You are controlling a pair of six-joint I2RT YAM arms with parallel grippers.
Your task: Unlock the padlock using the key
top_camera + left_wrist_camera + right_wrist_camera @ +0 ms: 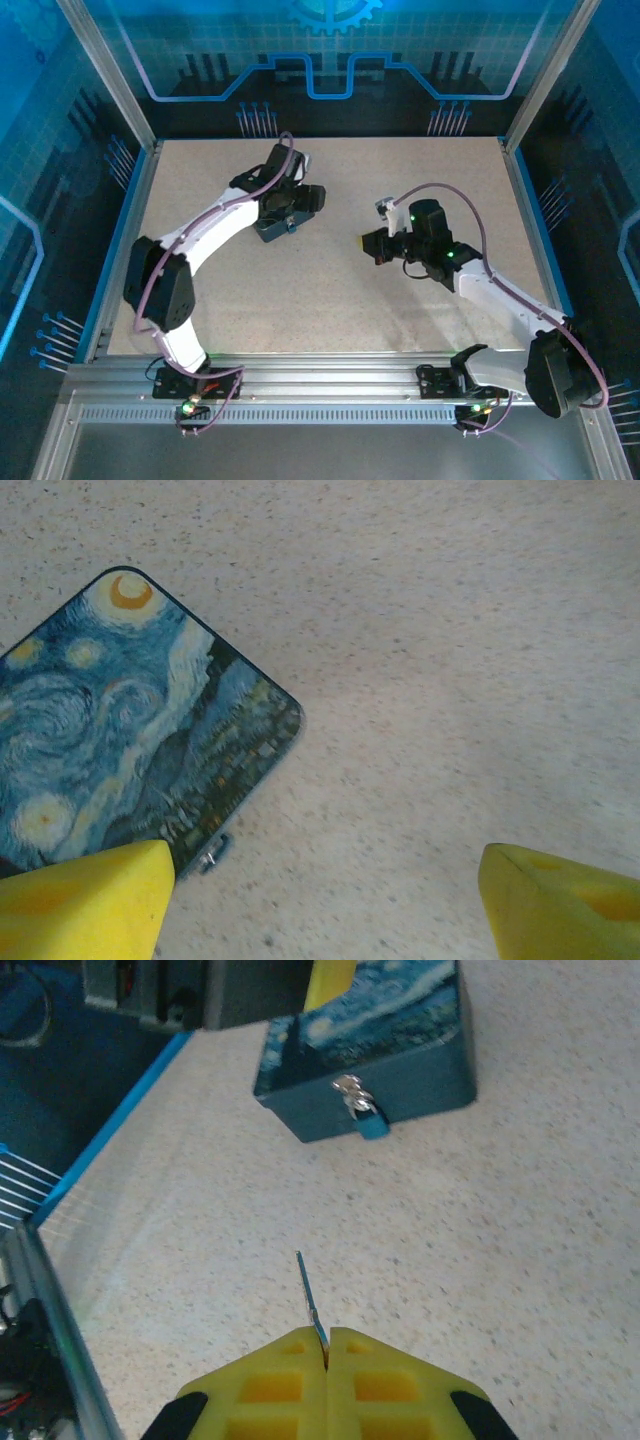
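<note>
Right end effector [327,1338] is pressing its blocky yellow fingers together, pinching the key [310,1295] at its base. The key is showing as a thin flat silvery sliver, sticking out past the fingertips and leaning slightly left, pointing towards the tin. Fingers are looking matte, moulded plastic with square recesses.

Beyond the key tip, well apart from it, the padlock [366,1117] is hanging on the front wall of the tin [410,1070]. It has a small dark bluish body and a shiny silvery shackle up at the lid seam. The tin is rectangular with rounded corners and dark blue walls, and its smooth lid is printed with pale swirls, yellow stars and a crescent moon.

Left end effector [320,910] is hovering over the tin with its fingers spread wide and nothing between them. One yellow wedge-shaped fingertip [80,905] is overlapping the tin's near corner in the left wrist view, the other is out over bare surface. I cannot tell whether it is touching the lid. The padlock is peeking out just beside that left fingertip.

The tabletop [500,1250] is flat, beige and finely speckled, with a blue strip and aluminium rail edging it.
</note>
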